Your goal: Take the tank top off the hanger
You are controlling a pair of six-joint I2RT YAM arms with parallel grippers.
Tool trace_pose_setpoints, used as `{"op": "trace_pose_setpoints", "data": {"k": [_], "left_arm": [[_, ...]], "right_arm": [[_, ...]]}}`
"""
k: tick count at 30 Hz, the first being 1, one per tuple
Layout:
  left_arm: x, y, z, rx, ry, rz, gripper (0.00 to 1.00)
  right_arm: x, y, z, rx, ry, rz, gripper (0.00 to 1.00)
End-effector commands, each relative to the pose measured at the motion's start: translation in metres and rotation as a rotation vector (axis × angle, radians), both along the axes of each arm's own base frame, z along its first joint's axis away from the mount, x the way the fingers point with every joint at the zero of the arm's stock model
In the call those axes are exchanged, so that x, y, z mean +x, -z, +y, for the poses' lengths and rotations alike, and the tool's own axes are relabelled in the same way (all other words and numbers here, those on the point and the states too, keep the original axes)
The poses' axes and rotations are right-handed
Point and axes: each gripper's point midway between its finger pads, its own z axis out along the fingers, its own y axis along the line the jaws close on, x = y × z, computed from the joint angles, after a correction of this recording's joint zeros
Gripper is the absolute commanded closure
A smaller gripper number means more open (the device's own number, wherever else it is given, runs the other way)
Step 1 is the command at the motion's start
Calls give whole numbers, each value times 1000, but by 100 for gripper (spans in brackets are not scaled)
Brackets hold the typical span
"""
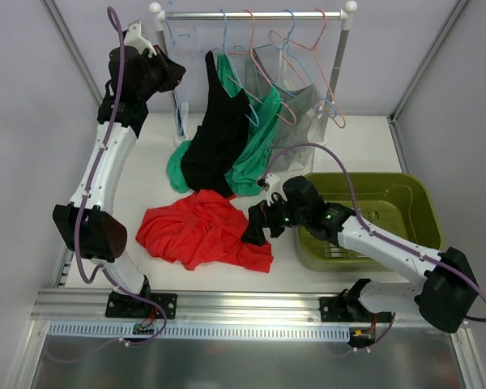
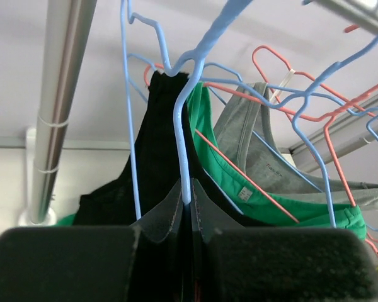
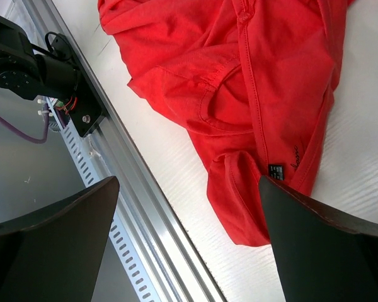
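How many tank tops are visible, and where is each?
4. The black tank top, green tank top and grey tank top hang from the rail; the red tank top lies crumpled on the table. Green cloth left of the black one may be a hidden fifth.

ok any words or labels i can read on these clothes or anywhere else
Nothing here is legible.
red tank top: black tag and dark script word near the hem, too small to read.
grey tank top: faint neck print, blurred.
green tank top: white label, too small to read.
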Motion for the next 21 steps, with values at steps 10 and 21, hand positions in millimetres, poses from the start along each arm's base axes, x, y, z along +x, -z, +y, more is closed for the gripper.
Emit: {"op": "trace_pose_setpoints", "data": {"k": [10,21], "left_arm": [[0,-51,23,174,-72,-112,100],[29,-7,21,247,-133,-20,100]], "right_arm": [[2,-17,15,64,-21,-30,1],[1,-12,15,55,-26,-21,1]]}}
